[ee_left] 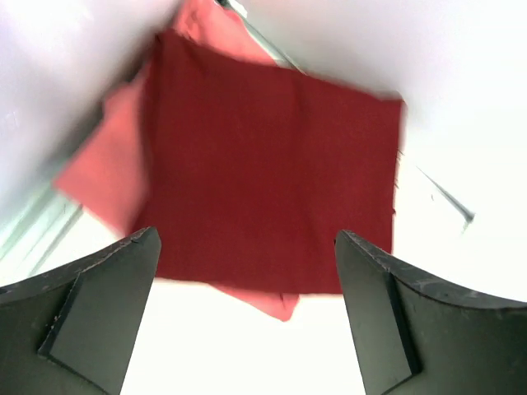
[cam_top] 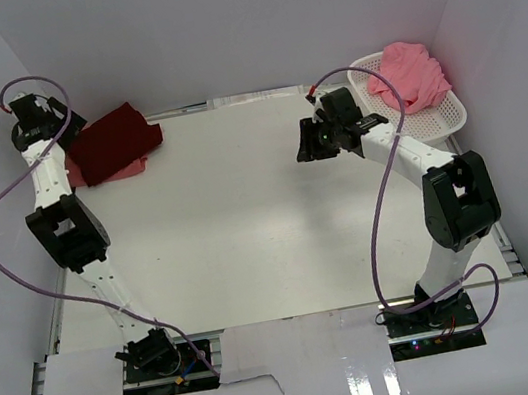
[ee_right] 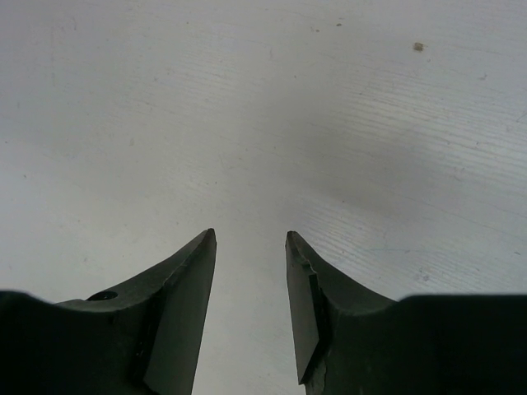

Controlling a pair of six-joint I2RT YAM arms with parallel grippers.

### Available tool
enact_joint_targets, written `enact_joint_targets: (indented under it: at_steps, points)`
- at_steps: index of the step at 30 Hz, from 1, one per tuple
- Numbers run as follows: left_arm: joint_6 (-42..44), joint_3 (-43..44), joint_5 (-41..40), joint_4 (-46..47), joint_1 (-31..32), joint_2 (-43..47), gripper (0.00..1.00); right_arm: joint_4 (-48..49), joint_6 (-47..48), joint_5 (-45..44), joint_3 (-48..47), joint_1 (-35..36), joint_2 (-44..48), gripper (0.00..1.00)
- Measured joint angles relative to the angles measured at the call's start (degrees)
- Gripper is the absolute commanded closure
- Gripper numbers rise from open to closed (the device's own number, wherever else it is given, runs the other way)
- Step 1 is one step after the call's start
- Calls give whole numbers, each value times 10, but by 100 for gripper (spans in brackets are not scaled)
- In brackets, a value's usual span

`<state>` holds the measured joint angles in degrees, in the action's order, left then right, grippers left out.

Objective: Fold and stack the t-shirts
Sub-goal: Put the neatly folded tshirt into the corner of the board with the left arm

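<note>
Left wrist view shows the folded maroon shirt [ee_left: 272,164] on the salmon shirt [ee_left: 103,169], at the far left corner of the worktop [cam_top: 246,211]. The pink shirt [cam_top: 410,72] lies in the basket [cam_top: 448,116], far right. The left fingers [ee_left: 90,309] are wide apart above the stack; the right fingers [ee_right: 177,317] are slightly apart, empty.

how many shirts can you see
3. A maroon shirt lies folded at the far left, on a salmon shirt; a pink shirt is bunched in the basket at far right. Others may hide beneath it.
</note>
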<state>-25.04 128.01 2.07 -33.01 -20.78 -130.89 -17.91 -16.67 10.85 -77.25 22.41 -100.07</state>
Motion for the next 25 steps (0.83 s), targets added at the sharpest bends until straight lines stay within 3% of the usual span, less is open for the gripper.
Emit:
enact_joint_targets:
  at_steps: [5,12,16,21,22,23,25]
  points:
    - [21,-157,-48,-9,65,164,2,0,6,2,22,2,28,53]
    - [27,-441,-49,25,134,449,2,-4,25,-10,26,2,121,51]
    - [30,-556,-34,30,143,572,2,-9,34,-17,46,2,197,37]
    - [33,-663,10,26,154,714,2,-15,33,-9,91,2,275,4]
    - [34,-675,20,25,155,736,2,-16,34,-9,103,2,291,1]
    - [37,-685,28,21,156,757,2,-19,35,-9,113,2,306,9]
    - [45,-696,42,17,156,784,2,-22,38,-11,126,3,334,10]
